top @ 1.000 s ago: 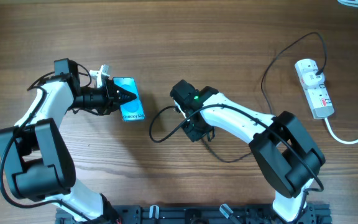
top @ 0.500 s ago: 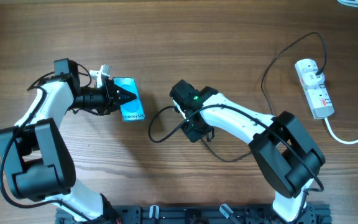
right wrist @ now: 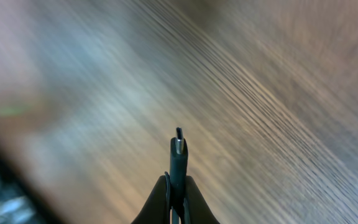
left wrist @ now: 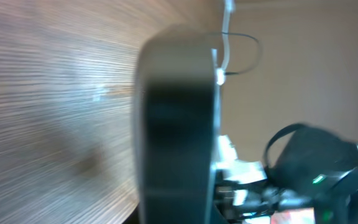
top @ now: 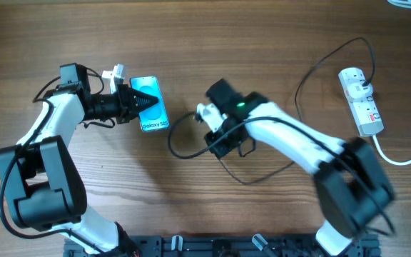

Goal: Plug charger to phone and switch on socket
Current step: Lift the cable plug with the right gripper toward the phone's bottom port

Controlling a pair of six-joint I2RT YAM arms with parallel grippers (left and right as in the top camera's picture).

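The surface (top: 262, 43) is brown wood with long grain lines, and everything I work with lies on it or hangs just over it.

My left jaws are pressed onto the phone (top: 150, 103), pinching it from its left side. The phone sits left of the middle, well away from the socket. Its screen is bright teal and faces up at the overhead camera. I can read "Galaxy S25" in dark letters along its lower right edge. In the left wrist view I see a dark, blurry shape right in front of the camera, so that view does not help me with the grip.

My right jaws are pressed together on the charger (right wrist: 178, 160), just below its small end. The metal tip (right wrist: 179, 138) sticks out past the jaws, with blurry wood behind it. From above, this end is near the phone's right side but not touching it. A green light (top: 240, 107) glows on the right arm.

The charger loops on the wood under the right arm and then runs off to the far right. There its black plug (top: 363, 88) sits in the white socket (top: 360, 100). The socket has small red marks, but I cannot read any writing on it. A white cord (top: 405, 158) curls away from its near end.
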